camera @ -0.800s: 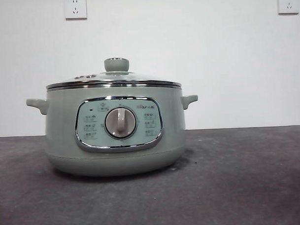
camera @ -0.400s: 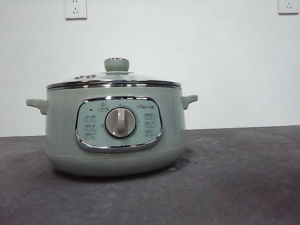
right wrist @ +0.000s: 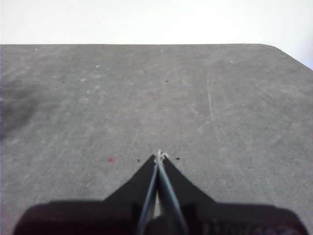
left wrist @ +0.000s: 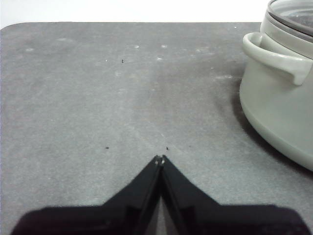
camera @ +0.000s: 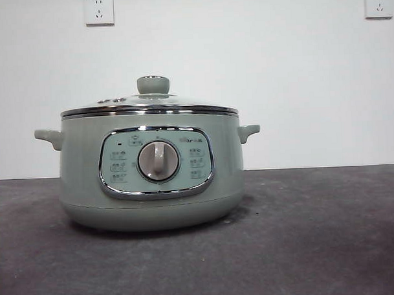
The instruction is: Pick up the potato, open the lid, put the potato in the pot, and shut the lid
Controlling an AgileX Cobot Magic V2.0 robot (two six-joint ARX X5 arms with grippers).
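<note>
Potato, the orange-brown lump the job turns on, shows in none of the views, so I cannot say where it lies. What does show is the squat sage-green electric pot [camera: 149, 168], sitting flat on the dark grey table mat [camera: 317, 247] with its chrome-framed panel and grey dial [camera: 158, 160] facing forward, square to the room, probably so both arms can reach over it. The round glass lid [camera: 149, 105] with its chrome rim is seated level on the pot, its green knob [camera: 153, 84] upright and untouched, so nothing can go in until it is lifted. The left gripper [left wrist: 160, 159] hangs over bare mat with its black jaws pressed tip to tip and nothing between them; the pot's side handle [left wrist: 274, 56] is near, off to one side. The right gripper [right wrist: 159, 155] is likewise clenched on nothing, over open mat well apart from the pot. Both look parked, waiting. Two white wall sockets [camera: 99, 10] sit high behind.
</note>
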